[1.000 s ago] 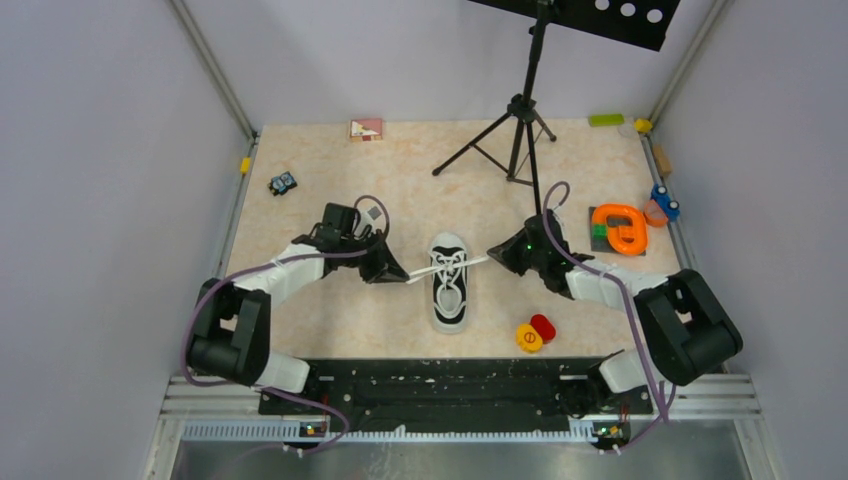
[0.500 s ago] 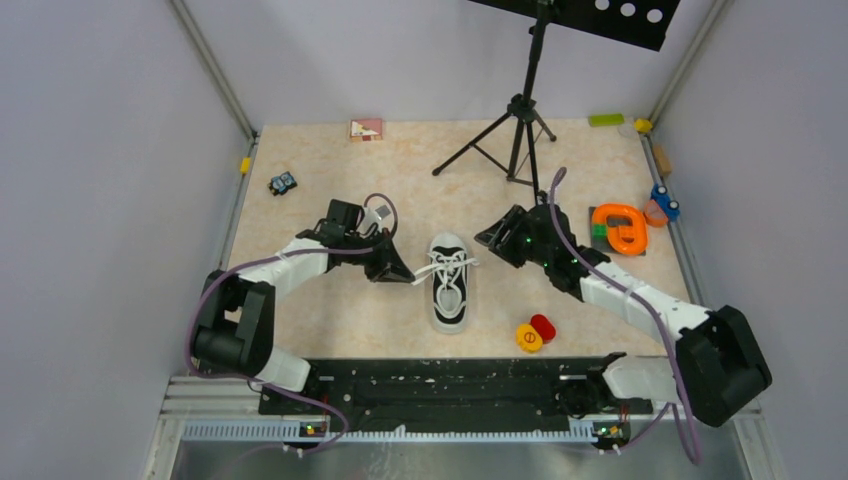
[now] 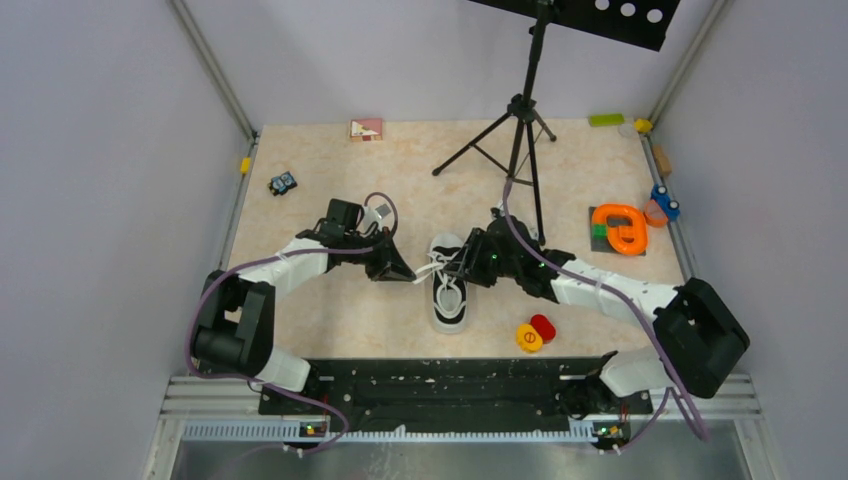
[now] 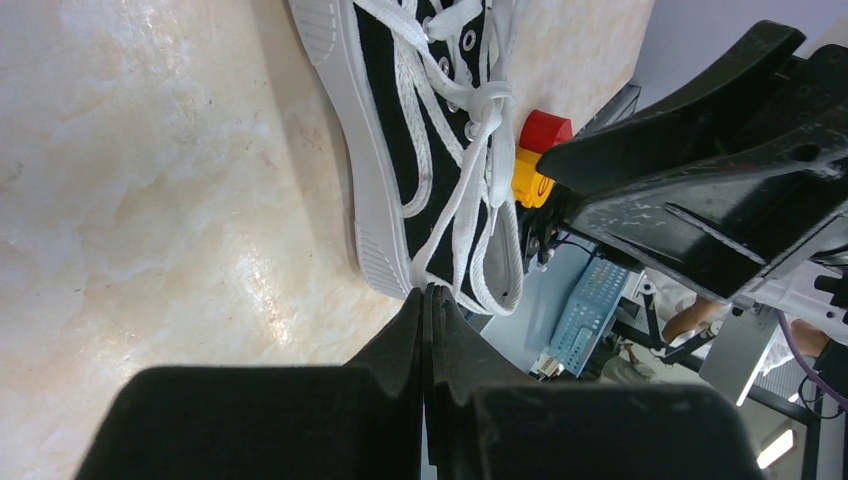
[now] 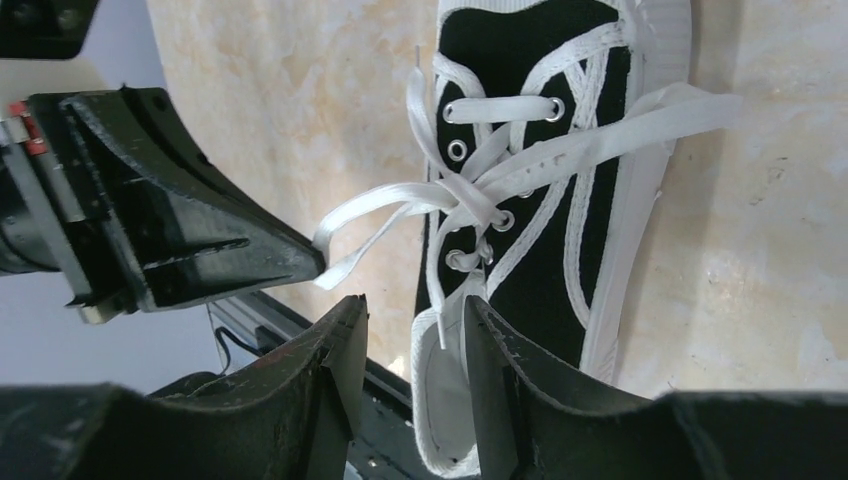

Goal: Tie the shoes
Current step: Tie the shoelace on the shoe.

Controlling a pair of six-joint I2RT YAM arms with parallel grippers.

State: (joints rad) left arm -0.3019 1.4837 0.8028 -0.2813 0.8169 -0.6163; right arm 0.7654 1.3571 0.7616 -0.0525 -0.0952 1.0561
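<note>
The black sneaker point(image 3: 449, 300) with white toe cap and white laces lies in the middle of the table, toe pointing away. My left gripper point(image 3: 407, 275) is just left of it, shut on a white lace loop point(image 4: 452, 205) that runs to the crossed laces; the jaws point(image 4: 430, 292) are pressed together. My right gripper point(image 3: 466, 266) hovers over the shoe's right side, open and empty. In the right wrist view its open jaws point(image 5: 414, 308) sit above the shoe's mouth point(image 5: 450, 400), with the left gripper point(image 5: 200, 245) holding the lace at left.
A black tripod point(image 3: 520, 130) stands behind the shoe. A red and yellow piece point(image 3: 535, 333) lies at front right. An orange toy point(image 3: 618, 228) and a blue toy point(image 3: 664, 203) are at the right edge. A small toy car point(image 3: 283, 183) and a card point(image 3: 366, 128) lie at back left.
My right gripper has let go of the right lace end and moved left over the shoe. The taut lace has gone slack. My left gripper still holds its lace, barely moved.
</note>
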